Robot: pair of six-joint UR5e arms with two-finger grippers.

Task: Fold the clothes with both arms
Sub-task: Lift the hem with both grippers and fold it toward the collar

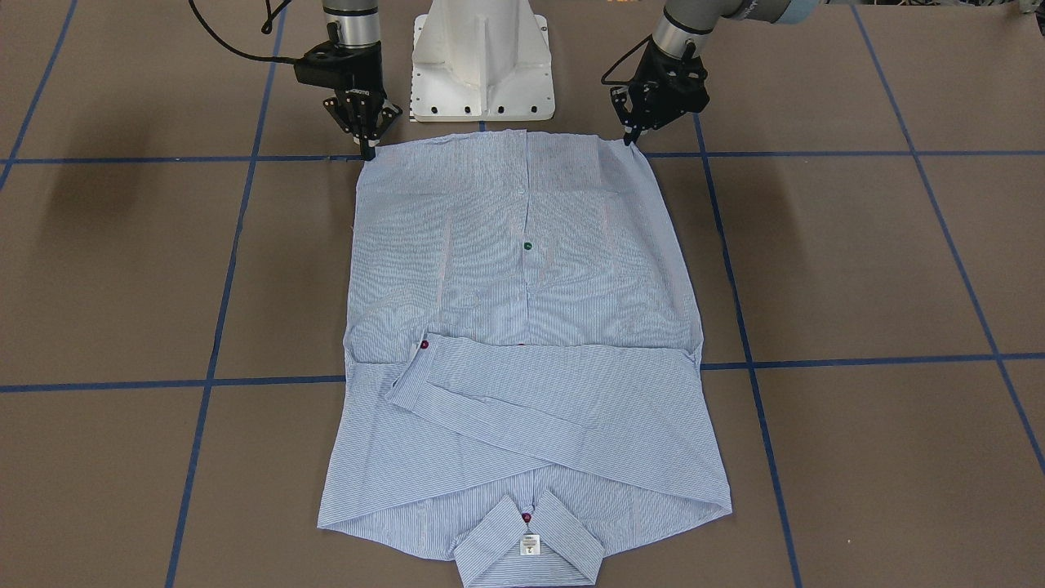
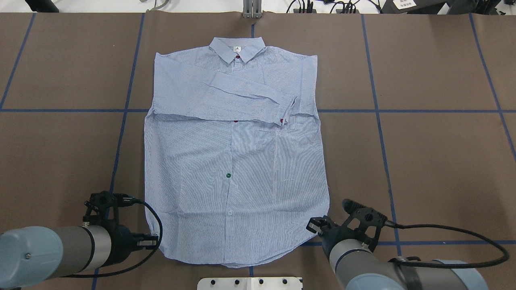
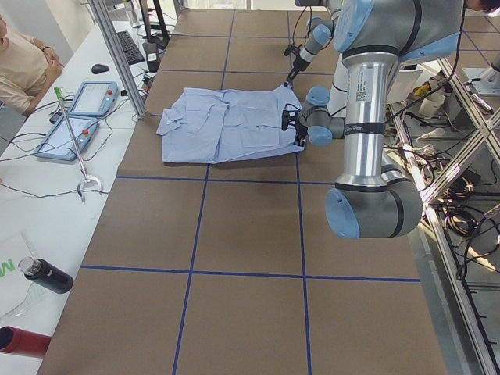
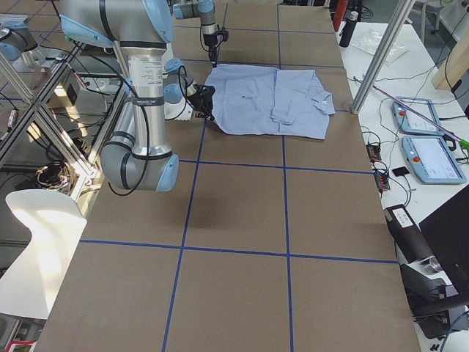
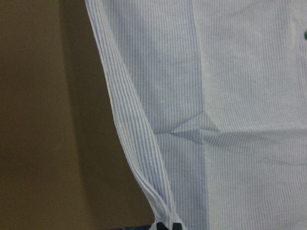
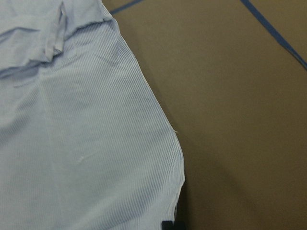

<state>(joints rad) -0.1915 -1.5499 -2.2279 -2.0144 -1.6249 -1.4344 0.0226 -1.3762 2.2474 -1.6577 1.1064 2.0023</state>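
The light blue striped shirt (image 1: pixel 522 286) lies flat and face up on the brown table (image 1: pixel 857 269), with its collar (image 2: pixel 238 48) far from the robot. Both sleeves are folded across the chest (image 2: pixel 225 96). My left gripper (image 1: pixel 630 139) is shut on the hem corner on my left, and it also shows in the overhead view (image 2: pixel 153 240). In the left wrist view (image 5: pixel 167 225) the hem edge rises into the pinched tips. My right gripper (image 1: pixel 369 149) is shut on the other hem corner (image 2: pixel 316 224), with the hem running into its tips in the right wrist view (image 6: pixel 171 224).
The white pedestal base (image 1: pixel 482 65) stands just behind the hem, between the two arms. Blue tape lines (image 1: pixel 857 359) cross the table. A side desk with tablets (image 3: pixel 78 117) and a seated person (image 3: pixel 23 62) is beyond the collar end.
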